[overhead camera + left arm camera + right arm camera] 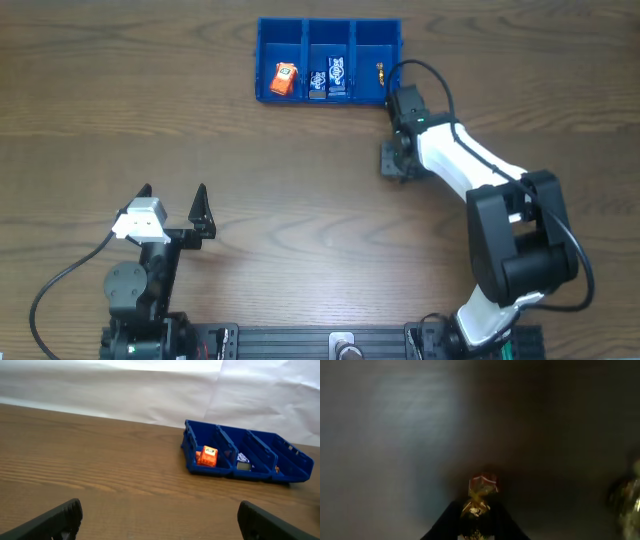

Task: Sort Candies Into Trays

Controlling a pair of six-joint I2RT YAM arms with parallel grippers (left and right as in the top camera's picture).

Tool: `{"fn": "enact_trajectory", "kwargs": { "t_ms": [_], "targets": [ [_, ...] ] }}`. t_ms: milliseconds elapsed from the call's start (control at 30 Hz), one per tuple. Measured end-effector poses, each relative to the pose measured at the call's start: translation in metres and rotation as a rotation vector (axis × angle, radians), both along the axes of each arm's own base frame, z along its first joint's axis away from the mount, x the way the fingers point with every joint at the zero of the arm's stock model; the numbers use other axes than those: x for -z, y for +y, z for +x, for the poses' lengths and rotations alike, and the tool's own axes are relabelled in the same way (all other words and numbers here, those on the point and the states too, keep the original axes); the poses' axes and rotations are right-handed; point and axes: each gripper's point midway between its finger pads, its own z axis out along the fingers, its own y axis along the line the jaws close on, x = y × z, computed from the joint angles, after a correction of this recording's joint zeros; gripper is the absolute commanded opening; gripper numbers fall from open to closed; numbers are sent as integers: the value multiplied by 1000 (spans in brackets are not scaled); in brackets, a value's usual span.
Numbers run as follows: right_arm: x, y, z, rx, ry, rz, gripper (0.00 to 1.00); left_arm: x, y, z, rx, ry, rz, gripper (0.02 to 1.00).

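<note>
A blue three-compartment tray point(330, 25) stands at the far middle of the table. An orange candy point(286, 79) lies in its left compartment, blue and white candies point(337, 73) lie in the middle one, and a small gold candy point(380, 71) sits at the right one's near edge. My right gripper point(398, 100) hangs by the tray's right end. In the right wrist view it point(479, 507) is shut on a red and gold candy point(484, 482), over a dark blurred surface. My left gripper point(173, 200) stands open at the near left, holding nothing, its fingers point(55, 520) wide apart.
Another gold wrapper point(630, 497) shows blurred at the edge of the right wrist view. The wooden table point(200, 120) is bare between the left gripper and the tray point(240, 455). A white backdrop point(125, 390) rises behind the table.
</note>
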Motion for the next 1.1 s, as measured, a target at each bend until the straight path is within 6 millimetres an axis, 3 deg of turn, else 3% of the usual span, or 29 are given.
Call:
{"fn": "enact_trajectory", "kwargs": {
  "t_ms": [33, 133, 267, 300, 367, 433, 533, 667, 800, 867, 1000, 1100],
  "targets": [
    [-9, 4, -4, -15, 1, 3, 139, 0, 0, 0, 0, 0, 0, 998],
    [-73, 24, 9, -53, -97, 42, 117, 0, 0, 0, 0, 0, 0, 998],
    [-197, 44, 62, -59, -365, 120, 104, 0, 0, 0, 0, 0, 0, 998],
    [-242, 47, 78, -52, -471, 140, 104, 0, 0, 0, 0, 0, 0, 998],
    [-268, 47, 87, -48, -520, 137, 110, 0, 0, 0, 0, -1, 0, 998],
    [-283, 52, 108, -47, -572, 138, 110, 0, 0, 0, 0, 0, 0, 996],
    [-258, 58, 132, -46, -536, 110, 110, 0, 0, 0, 0, 0, 0, 998],
    [-174, 62, 155, -44, -382, 53, 110, 0, 0, 0, 0, 0, 0, 998],
    [-120, 54, 164, -27, -289, 19, 145, 0, 0, 0, 0, 0, 0, 998],
    [-111, 50, 166, -19, -275, 12, 183, 0, 0, 0, 0, 0, 0, 998],
    [-115, 46, 174, -8, -308, 17, 222, 0, 0, 0, 0, 0, 0, 996],
    [-117, 44, 179, -4, -326, 19, 318, 0, 0, 0, 0, 0, 0, 998]
  ]
}}
